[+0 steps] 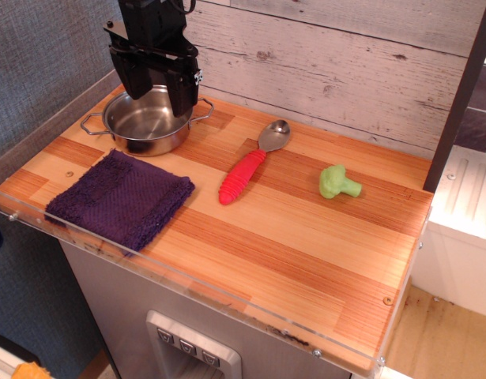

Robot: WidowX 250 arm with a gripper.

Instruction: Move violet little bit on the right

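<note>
No writing is readable anywhere. Violet cloth (120, 197) lies flat at the counter (306, 253)'s front-left corner, its near edge at the lip; bare wood stretches to its right. Above the steel pot (148, 122) hangs the hand (154, 85), fingers apart, holding nothing.

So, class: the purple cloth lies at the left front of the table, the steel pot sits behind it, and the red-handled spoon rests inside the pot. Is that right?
Not quite. The spoon is not in the pot; it lies on the wooden table, to the pot's right, as the observation.image view shows. The purple cloth does lie at the left front, with the pot behind it.
</note>
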